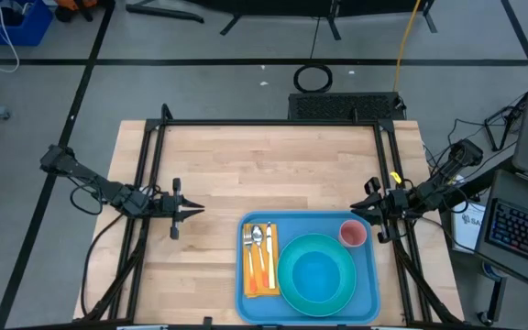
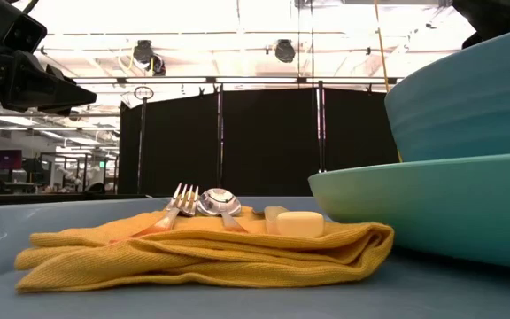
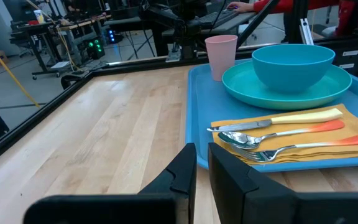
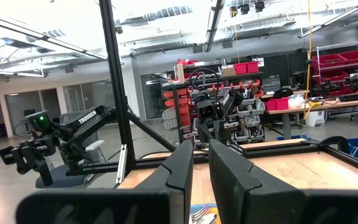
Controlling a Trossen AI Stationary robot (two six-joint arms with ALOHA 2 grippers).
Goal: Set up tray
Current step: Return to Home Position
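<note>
The light-blue tray (image 1: 374, 280) lies on the wooden table at its near edge; it also shows in the left wrist view (image 3: 197, 106). On it a turquoise plate (image 1: 287, 275) carries a blue bowl (image 1: 317, 275). A pink cup (image 1: 353, 234) stands upright at the tray's far right corner. An orange napkin (image 1: 248, 275) on the tray's left side carries a knife (image 3: 278, 121), a spoon (image 3: 272, 134) and a fork (image 3: 303, 148). My left gripper (image 1: 195, 209) is shut and empty, left of the tray. My right gripper (image 1: 356, 209) is shut and empty, just beyond the cup.
A black frame (image 1: 273, 122) runs around the table's far and side edges. Bare wood (image 1: 264, 170) lies between the grippers and beyond the tray. Monitors and a keyboard (image 1: 521, 229) stand off the table's right side.
</note>
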